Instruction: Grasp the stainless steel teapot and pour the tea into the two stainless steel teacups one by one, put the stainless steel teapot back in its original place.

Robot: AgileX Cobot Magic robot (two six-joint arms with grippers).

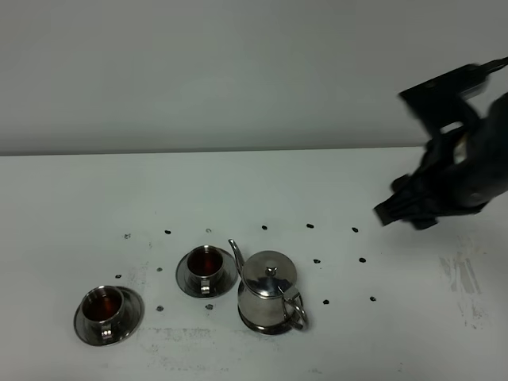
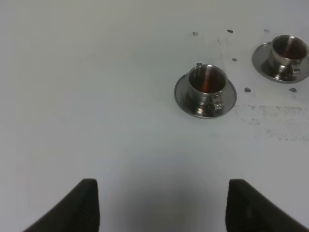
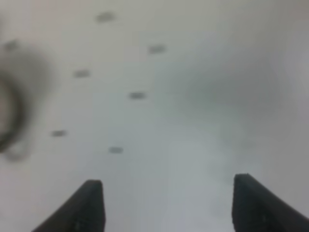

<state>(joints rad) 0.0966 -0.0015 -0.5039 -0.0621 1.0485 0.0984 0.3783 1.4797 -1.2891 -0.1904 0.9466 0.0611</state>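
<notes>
Stainless steel teapot (image 1: 268, 292) stands upright on the surface (image 1: 238, 190), loop handle toward 4 o'clock, both teacups (image 1: 205, 263) (image 1: 104, 306) filled at its 9–10 o'clock; right jaws (image 1: 397, 205) apart, empty, at its 2 o'clock, nearer; left jaws (image 2: 161, 203) likewise apart

The right arm (image 1: 468, 159) hangs raised with its gripper (image 3: 166, 203) spread wide and empty, while the left gripper (image 2: 161, 203) likewise gapes, holding nothing.
</notes>
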